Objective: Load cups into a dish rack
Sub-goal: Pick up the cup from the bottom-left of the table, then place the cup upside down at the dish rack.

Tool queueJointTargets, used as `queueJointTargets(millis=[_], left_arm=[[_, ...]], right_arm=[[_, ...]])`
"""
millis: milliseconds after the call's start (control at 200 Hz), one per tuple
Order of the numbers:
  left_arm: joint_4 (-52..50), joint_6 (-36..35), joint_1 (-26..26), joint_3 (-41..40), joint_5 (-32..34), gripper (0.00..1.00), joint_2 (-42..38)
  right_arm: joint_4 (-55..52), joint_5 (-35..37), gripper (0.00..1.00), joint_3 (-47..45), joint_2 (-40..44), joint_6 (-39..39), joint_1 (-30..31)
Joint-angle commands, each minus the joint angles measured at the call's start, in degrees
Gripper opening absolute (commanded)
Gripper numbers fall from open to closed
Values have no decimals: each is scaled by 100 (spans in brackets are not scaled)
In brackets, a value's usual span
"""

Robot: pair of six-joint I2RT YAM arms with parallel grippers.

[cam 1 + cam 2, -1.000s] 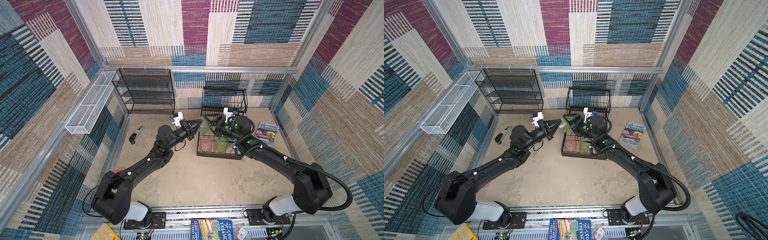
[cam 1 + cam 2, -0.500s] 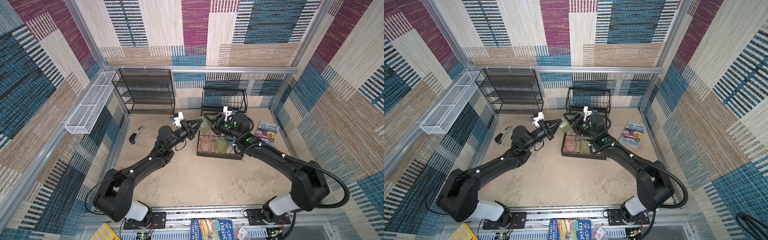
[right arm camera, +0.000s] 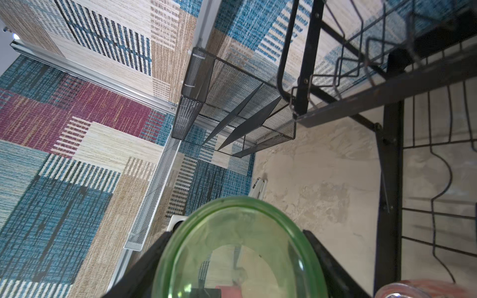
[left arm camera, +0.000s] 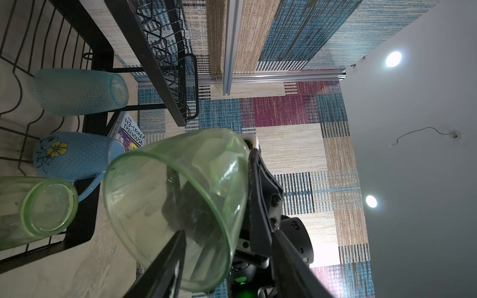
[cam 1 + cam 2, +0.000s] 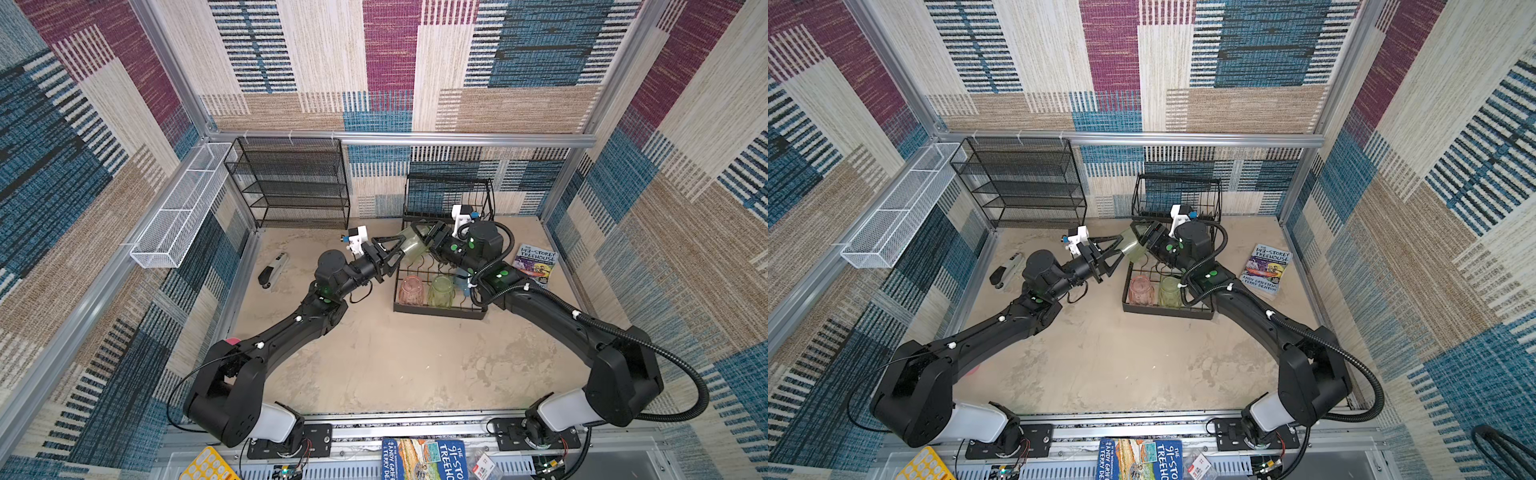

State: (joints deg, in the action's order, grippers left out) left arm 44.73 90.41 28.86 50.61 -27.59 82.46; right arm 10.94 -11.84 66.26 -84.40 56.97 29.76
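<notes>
Presently the left gripper (image 5: 400, 249) stands parted. In the left wrist view one finger reaches into the mouth of the green tumbler (image 4: 175, 196) and the other lies outside the wall, with no pinch on the plastic that I can see. Opposite it, the right gripper (image 3: 236, 240) is clamped around the tumbler's base end, a finger on each side. The cup hangs on its side in the air between the two arms, just over the far corner, nearest the left arm, of the lower tray (image 5: 438, 312) of the dish rack (image 5: 1165, 314).

This looks like a handover to the right arm. To do it well, the left finger should slide straight back along the cup's axis so it does not hook the rim. The right should hold firm, since a smooth tapered wall can creep out of a flat grip. Then the mouth has to turn down before the cup is lowered into a free wire bay, clear of the upper basket (image 5: 449, 187) overhead.

Four cups sit mouth-down in the tray: a peach-pink tumbler (image 5: 410, 289), a second green tumbler (image 5: 441, 291), a light-blue mug (image 4: 74, 154) and a teal tumbler (image 4: 80, 91). I see no cup in the upper basket, the mesh shelf unit (image 5: 291, 183) or the white mesh basket (image 5: 178, 208).
</notes>
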Motion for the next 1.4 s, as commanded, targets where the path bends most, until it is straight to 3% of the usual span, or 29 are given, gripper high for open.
queueJointTargets(millis=[0, 185, 386, 576, 731, 1397], left_arm=[[-492, -388, -18, 89, -191, 62, -82], [-1828, -1155, -82, 208, -223, 74, -360], [-3660, -2487, -277, 547, -59, 89, -831], [-6142, -4307, -461, 1621, 499, 94, -995], [-7363, -5304, -622, 2366, 1155, 95, -995], [-8234, -7015, -1116, 2752, 2149, 99, -1185]], right_arm=[[-255, 610, 47, 84, 129, -757, 15], [-619, 1578, 47, 82, 389, -1793, 11], [-490, 2433, 48, -210, 572, -3097, 12], [345, 2590, 48, -898, 636, -3892, 21], [1096, 2577, 49, -1320, 506, -4325, 45], [1962, 2661, 51, -782, -1057, -5575, 333]])
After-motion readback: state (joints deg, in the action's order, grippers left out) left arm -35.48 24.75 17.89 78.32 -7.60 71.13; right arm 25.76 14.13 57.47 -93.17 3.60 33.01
